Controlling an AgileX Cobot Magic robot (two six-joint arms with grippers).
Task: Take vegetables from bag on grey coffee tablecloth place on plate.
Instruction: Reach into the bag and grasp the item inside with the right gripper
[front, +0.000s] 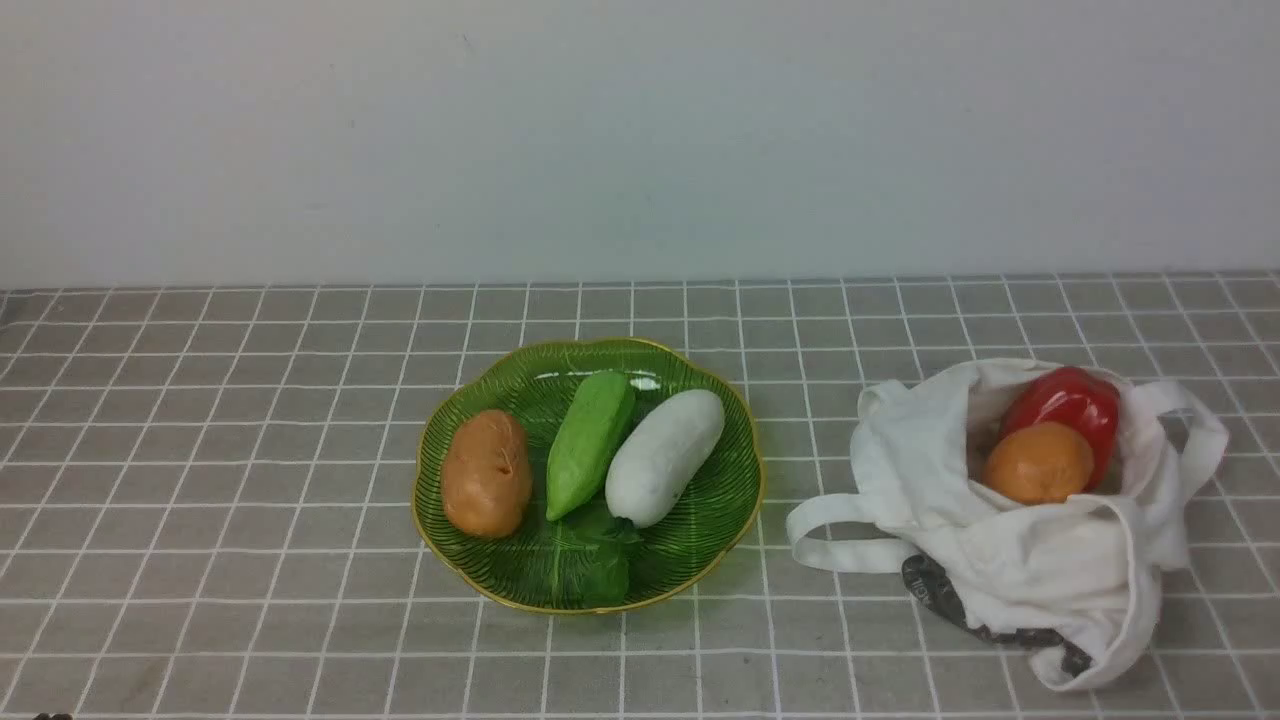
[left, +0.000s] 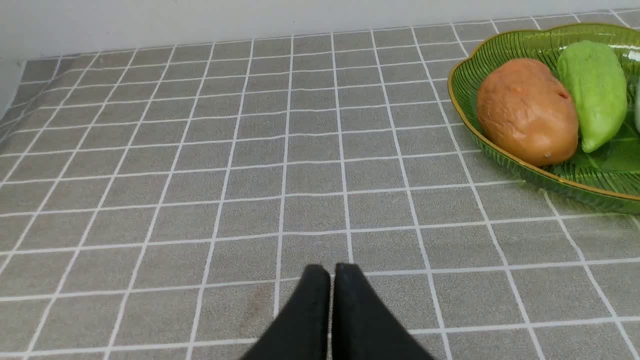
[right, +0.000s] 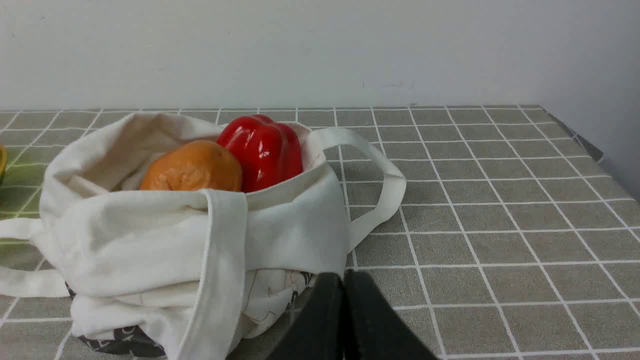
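The white cloth bag (front: 1010, 560) lies open on the grey checked tablecloth (front: 250, 450) at the right. In it sit an orange-brown potato-like vegetable (front: 1038, 462) and a red bell pepper (front: 1068, 408); the right wrist view shows the bag (right: 165, 235), the orange one (right: 192, 167) and the pepper (right: 262, 150). The green plate (front: 735, 520) at the centre holds a brown potato (front: 487, 472), a green vegetable (front: 588, 440) and a white one (front: 664, 455). My left gripper (left: 331, 272) is shut and empty over bare cloth, left of the plate (left: 590, 190). My right gripper (right: 343, 280) is shut and empty beside the bag.
A pale wall (front: 640, 140) runs along the back of the table. The cloth's right edge (right: 585, 142) shows in the right wrist view. One bag handle (front: 830, 540) lies on the cloth between bag and plate.
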